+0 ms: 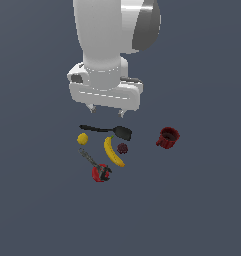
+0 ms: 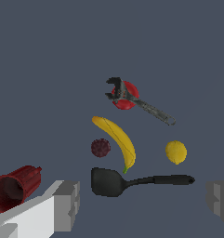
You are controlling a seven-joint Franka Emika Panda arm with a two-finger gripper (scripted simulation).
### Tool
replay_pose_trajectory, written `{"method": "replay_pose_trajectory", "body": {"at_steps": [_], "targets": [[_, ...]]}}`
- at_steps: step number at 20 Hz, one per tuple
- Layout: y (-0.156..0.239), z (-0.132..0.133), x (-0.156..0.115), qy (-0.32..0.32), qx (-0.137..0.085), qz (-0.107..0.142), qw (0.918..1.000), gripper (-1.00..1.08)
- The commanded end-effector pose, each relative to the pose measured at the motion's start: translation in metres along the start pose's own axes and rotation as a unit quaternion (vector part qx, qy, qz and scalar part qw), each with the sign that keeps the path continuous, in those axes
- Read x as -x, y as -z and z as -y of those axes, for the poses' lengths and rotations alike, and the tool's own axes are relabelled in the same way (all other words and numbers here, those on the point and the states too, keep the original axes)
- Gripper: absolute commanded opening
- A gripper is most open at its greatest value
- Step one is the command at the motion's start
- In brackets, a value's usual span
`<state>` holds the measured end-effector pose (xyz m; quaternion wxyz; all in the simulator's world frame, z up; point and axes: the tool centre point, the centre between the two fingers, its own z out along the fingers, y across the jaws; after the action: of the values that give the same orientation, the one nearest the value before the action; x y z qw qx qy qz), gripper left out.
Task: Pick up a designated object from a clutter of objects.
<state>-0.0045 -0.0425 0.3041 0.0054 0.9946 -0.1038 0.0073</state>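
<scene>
The designated object, a small dark maroon bumpy fruit [image 1: 122, 148] [image 2: 100, 148], lies on the floor between the yellow banana [image 1: 113, 152] [image 2: 117, 138] and the black spatula's blade [image 1: 123, 132] [image 2: 108, 181]. My gripper [image 1: 107, 110] [image 2: 142, 204] hangs open above the clutter of objects, over the spatula, holding nothing. Both fingers [image 2: 67, 204] stand wide apart in the wrist view. The fruit sits a little past the gripper, lower in the exterior view.
A yellow lemon [image 1: 82, 139] [image 2: 176, 152] lies by the spatula handle. A grey wrench lies across a round red fruit beyond the banana. A red mug [image 1: 167, 137] [image 2: 15, 188] stands upright at the exterior view's right.
</scene>
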Motion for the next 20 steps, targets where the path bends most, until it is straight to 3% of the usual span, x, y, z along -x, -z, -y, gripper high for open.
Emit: {"method": "replay_pose_trajectory", "body": {"at_steps": [1,10,20], "targets": [[-0.008,0.002,-0.001,-0.022,-0.001,0.000,0.9998,1.00],[-0.046,0.013,-0.002,-0.126,-0.003,0.002,0.9920,1.00],[-0.088,0.025,0.001,-0.245,-0.005,0.005,0.9696,1.00]]}}
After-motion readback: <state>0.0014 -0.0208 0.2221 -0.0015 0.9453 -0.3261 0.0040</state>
